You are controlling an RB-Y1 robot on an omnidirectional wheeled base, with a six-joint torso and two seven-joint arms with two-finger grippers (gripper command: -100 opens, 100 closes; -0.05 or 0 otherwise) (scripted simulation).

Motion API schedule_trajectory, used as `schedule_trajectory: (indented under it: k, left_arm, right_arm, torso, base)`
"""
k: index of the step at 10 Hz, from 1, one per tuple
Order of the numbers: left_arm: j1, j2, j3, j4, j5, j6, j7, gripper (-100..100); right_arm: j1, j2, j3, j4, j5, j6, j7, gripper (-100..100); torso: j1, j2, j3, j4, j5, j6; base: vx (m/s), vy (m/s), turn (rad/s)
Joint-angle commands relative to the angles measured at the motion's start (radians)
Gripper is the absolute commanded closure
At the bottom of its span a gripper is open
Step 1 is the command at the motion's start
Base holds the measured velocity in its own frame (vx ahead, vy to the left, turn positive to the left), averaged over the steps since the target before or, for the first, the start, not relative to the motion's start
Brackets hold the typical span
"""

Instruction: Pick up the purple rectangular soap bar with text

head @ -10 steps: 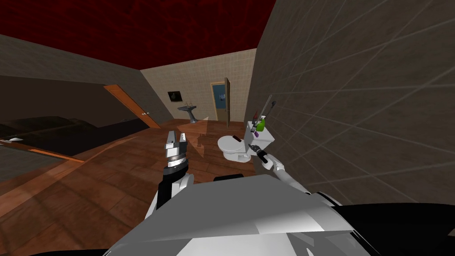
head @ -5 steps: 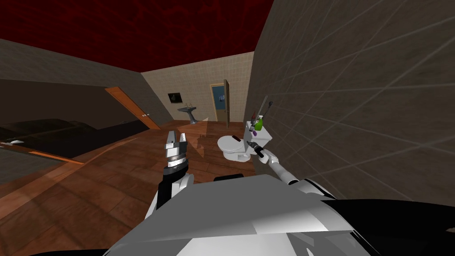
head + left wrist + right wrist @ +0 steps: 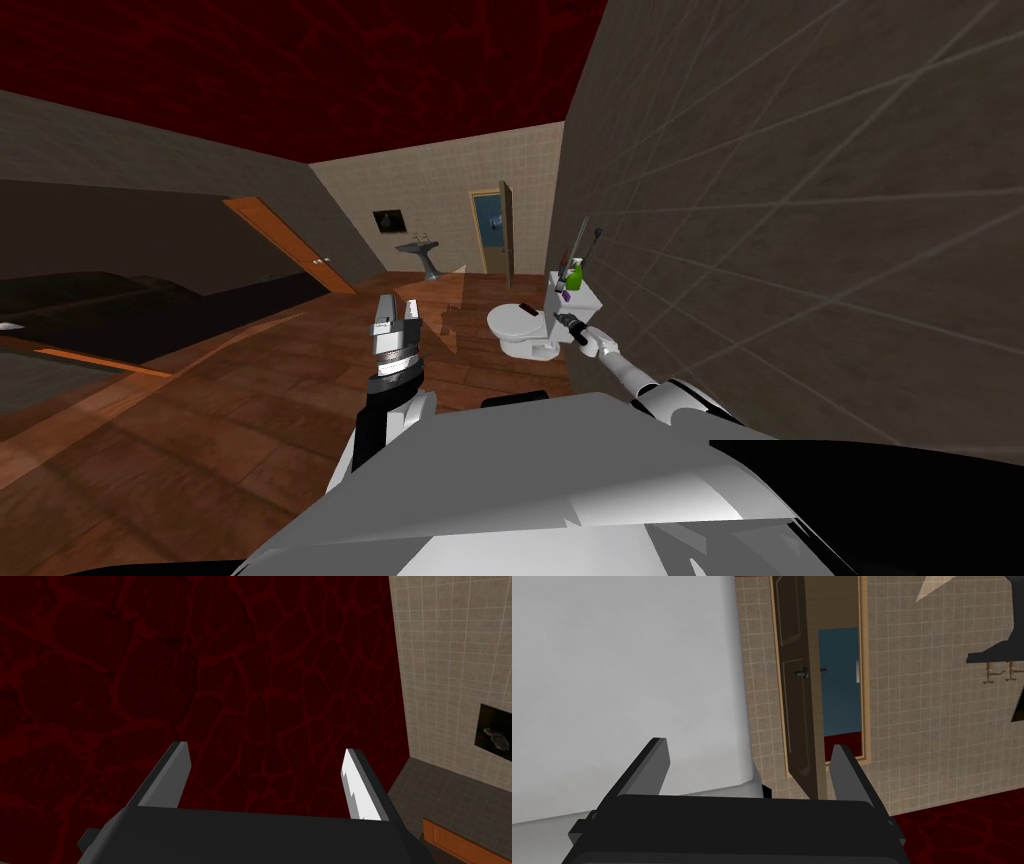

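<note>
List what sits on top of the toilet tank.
On the tank: a green bottle, a small purple soap bar and long thin handles leaning toward the wall. Anything behind the bottle is hidden.

The head view is dim: red ceiling [image 3: 350, 70] and grey tiled wall [image 3: 800, 250] lie dark, and soft shadow bands cross the wooden floor [image 3: 200, 430]. Its wide lens splays the walls toward the corners. On the left gripper [image 3: 266, 748] one finger [image 3: 362, 796] gleams white, the other is shaded.
</note>
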Motion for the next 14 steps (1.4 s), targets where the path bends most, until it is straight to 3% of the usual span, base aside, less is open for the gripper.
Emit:
schedule_trajectory:
  k: [1, 2, 3, 5, 8, 11, 12, 14]
  left_arm:
    - [0.000, 0.000, 0.000, 0.000, 0.000, 0.000, 0.000, 0]
    - [0.000, 0.000, 0.000, 0.000, 0.000, 0.000, 0.000, 0]
    - [0.000, 0.000, 0.000, 0.000, 0.000, 0.000, 0.000, 0]
    - [0.000, 0.000, 0.000, 0.000, 0.000, 0.000, 0.000, 0]
    - [0.000, 0.000, 0.000, 0.000, 0.000, 0.000, 0.000, 0]
    - [0.000, 0.000, 0.000, 0.000, 0.000, 0.000, 0.000, 0]
    - [0.000, 0.000, 0.000, 0.000, 0.000, 0.000, 0.000, 0]
    - [0.000, 0.000, 0.000, 0.000, 0.000, 0.000, 0.000, 0]
  right_arm:
    - [-0.050, -0.006, 0.010, 0.008, -0.005, 0.004, -0.005, -100]
    - [-0.069, -0.006, 0.010, 0.008, -0.005, 0.004, -0.005, -100]
    - [-0.099, -0.035, 0.048, 0.080, 0.055, 0.047, -0.050, -100]
    - [-0.153, -0.035, 0.091, 0.143, 0.057, 0.048, -0.076, -100]
    - [-0.233, -0.035, 0.100, 0.143, 0.057, 0.048, -0.076, -100]
    - [-0.261, -0.035, 0.100, 0.143, 0.057, 0.048, -0.076, -100]
    - [-0.297, -0.065, 0.174, 0.191, 0.096, 0.092, -0.142, -100]
    - [-0.359, -0.065, 0.189, 0.258, 0.119, 0.092, -0.146, -100]
  torso:
    - [0.000, 0.000, 0.000, 0.000, 0.000, 0.000]
    - [0.000, -0.002, 0.000, 0.002, 0.001, -0.002]
    - [0.000, -0.007, 0.000, 0.007, 0.004, -0.006]
    - [-0.004, 0.000, 0.004, 0.009, 0.004, -0.005]
    - [-0.002, -0.011, -0.002, 0.007, 0.005, -0.006]
    - [-0.001, -0.019, -0.002, 0.016, 0.011, -0.013]
    - [-0.001, -0.022, -0.001, 0.020, 0.013, -0.014]
    - [-0.004, -0.017, 0.002, 0.022, 0.013, -0.013]
  base:
    - [0.009, 0.007, -0.020]
    - [-0.016, 0.013, -0.033]
    - [-0.158, -0.022, -0.141]
    - [-0.118, -0.020, -0.067]
    - [0.015, -0.008, 0.010]
    - [-0.011, 0.009, -0.013]
    - [-0.101, -0.019, -0.168]
    - [-0.112, -0.031, -0.053]
